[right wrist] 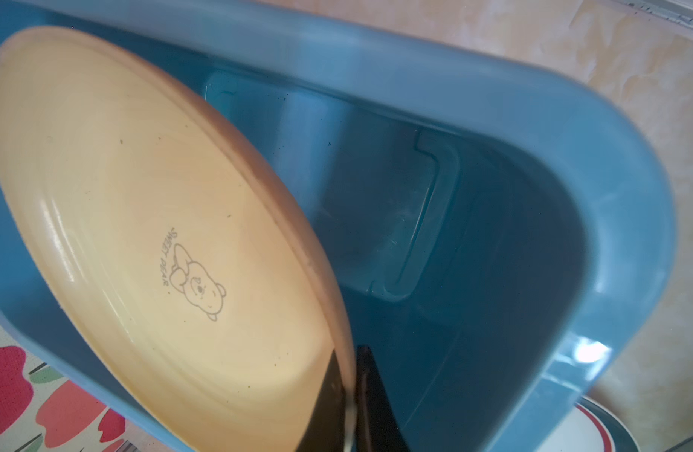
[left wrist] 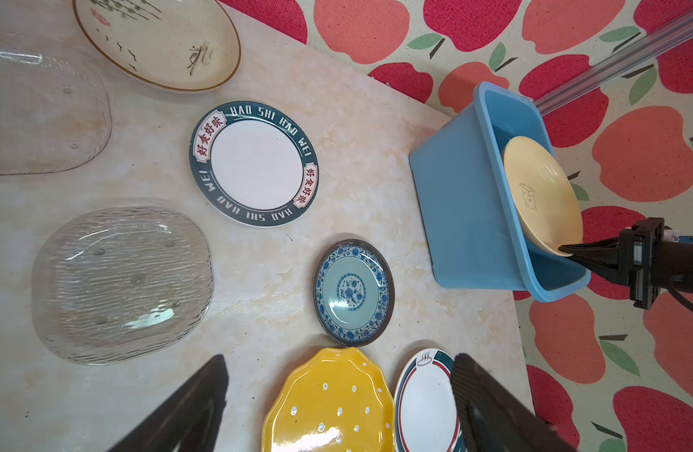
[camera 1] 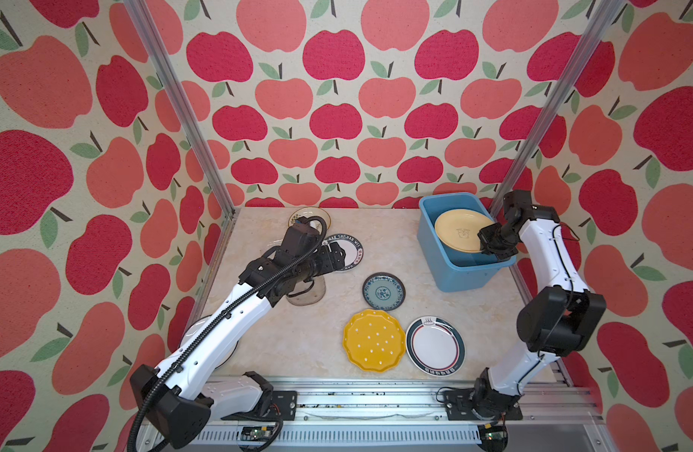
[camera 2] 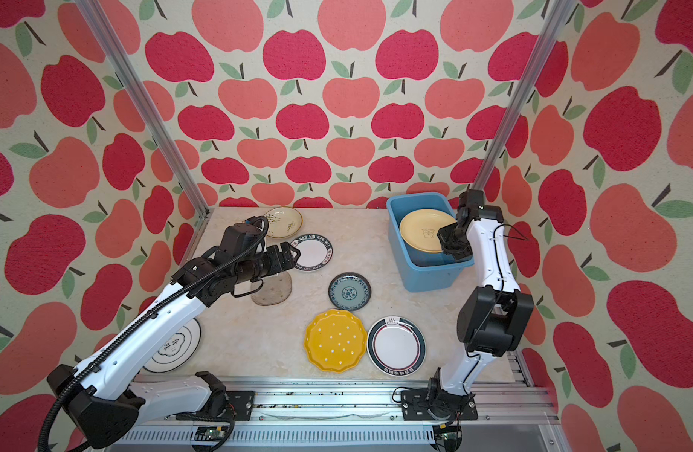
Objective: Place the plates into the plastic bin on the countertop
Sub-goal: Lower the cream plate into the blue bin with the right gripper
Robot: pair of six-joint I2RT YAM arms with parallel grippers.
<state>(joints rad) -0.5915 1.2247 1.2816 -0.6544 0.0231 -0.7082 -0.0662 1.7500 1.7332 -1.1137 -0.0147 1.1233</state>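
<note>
Spread over the beige marble-look countertop (camera 1: pixel 306 344), with the light blue plastic bin (camera 1: pixel 454 276) at its far right corner. Inside the bin's opening, steeply tilted and with nothing under or beside it, the pale yellow bear-printed plate (camera 1: pixel 458 231); impossible to tell whether touching the bin floor. Judged the first placement, caught at the lowering step. Lying flat out on the countertop: clear glass plate (left wrist: pixel 122 281), scalloped yellow dotted plate (camera 1: pixel 374 340), white plate lettered HAO SHI HAO WEI (left wrist: pixel 255 164), small blue-patterned plate (left wrist: pixel 352 291). Pinching the pale yellow plate's near rim, the right gripper (right wrist: pixel 351 411), pressed tight on it. Hovering just beside the lettered plate, the left gripper (camera 2: pixel 290 254), spread wide and empty. Next, probably: lower and flatten the plate, release, then lift clear without snagging the bin's rim.
</note>
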